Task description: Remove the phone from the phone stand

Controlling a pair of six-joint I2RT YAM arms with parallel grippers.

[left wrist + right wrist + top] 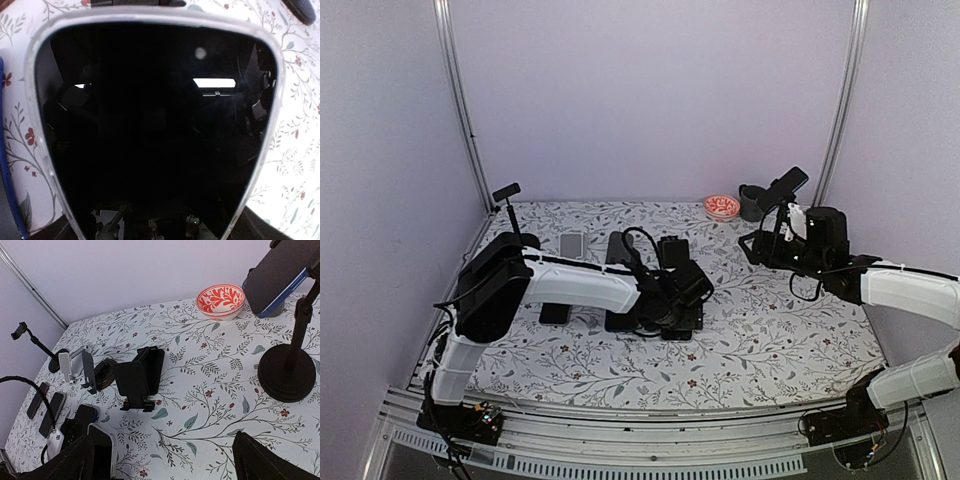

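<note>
phone (160, 130): lies flat, screen up, on floral worktop (300, 165), approx mid-worktop, a bit twd right edge. Dark glass, silver rim. Fills left wrist view. Off any stand.

left tool (672, 305): directly over phone, pointing down at it, v. close. Jaws set wide, abt the phone's width. Can't tell if clamped on its sides or let go, as fingers aren't clear in wrist view.

black phone stand (620, 250): upright, just behind left tool twd far edge, apart from phone.

right tool (165, 467): released, fingers (65, 460) wide apart, nothing betw. them. Hangs over worktop nr far right corner, well apart from phone.

Far right corner: 2nd phone (277, 275) clamped, tilted, atop pole stand (287, 372) w/ round base. red-white bowl (220, 301) near it, by far edge.
</note>
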